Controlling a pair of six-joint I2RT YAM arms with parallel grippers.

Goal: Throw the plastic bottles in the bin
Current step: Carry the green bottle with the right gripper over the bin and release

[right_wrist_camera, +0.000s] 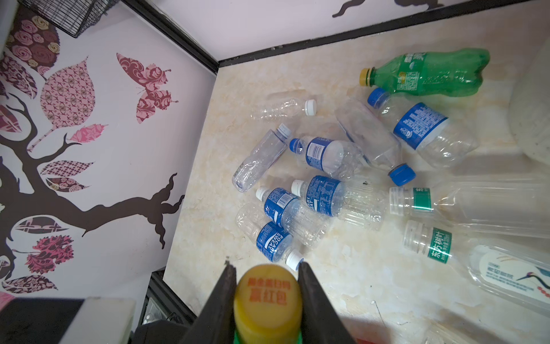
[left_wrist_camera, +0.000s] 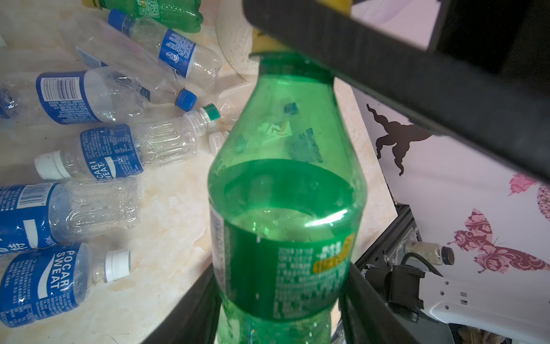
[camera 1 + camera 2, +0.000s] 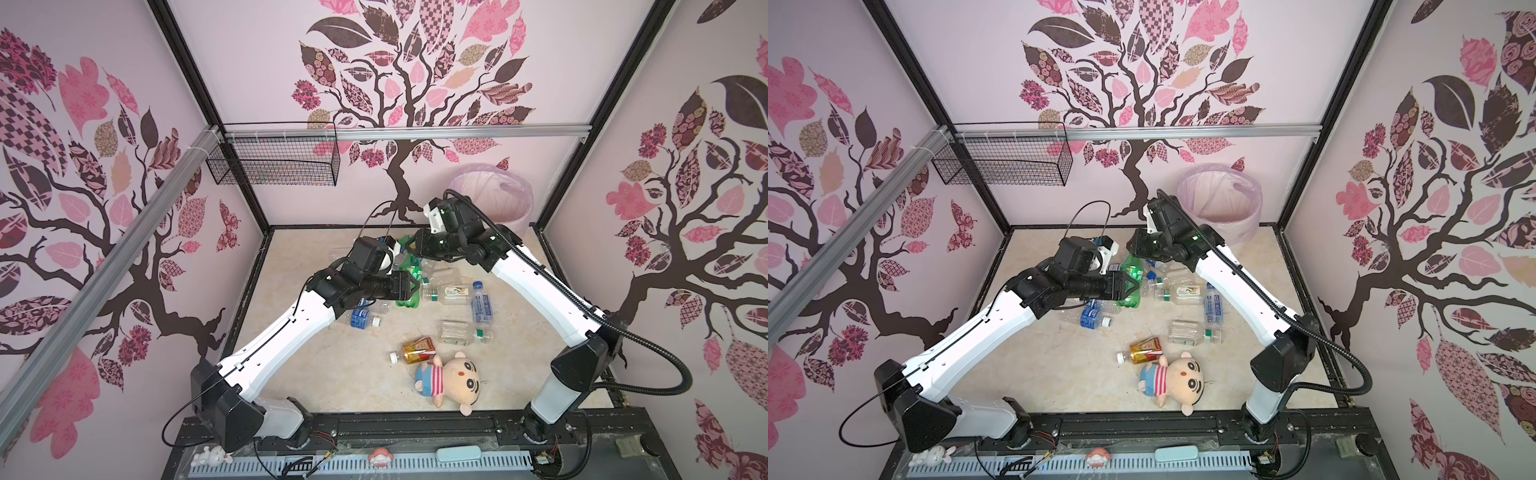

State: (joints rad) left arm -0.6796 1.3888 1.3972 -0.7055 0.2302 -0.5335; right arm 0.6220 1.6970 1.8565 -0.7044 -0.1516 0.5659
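Enclosure: pink walls (image 3: 257,62) with a tree mural; marble-pattern table (image 3: 332,374).
Wire basket (image 3: 274,160): hung on the rear rail, left side.
Left tool (image 3: 410,291): jaws flank the body of the green bottle (image 2: 285,193); whether they press on it cannot be told.
Green bottle: spans both tools, above the loose bottles (image 3: 457,293).
Right tool (image 1: 265,268): clamped on the bottle's yellow cap (image 1: 268,300).
Loose bottles: lying on the table, centre.
Bin (image 3: 515,216): upright, rear right corner.
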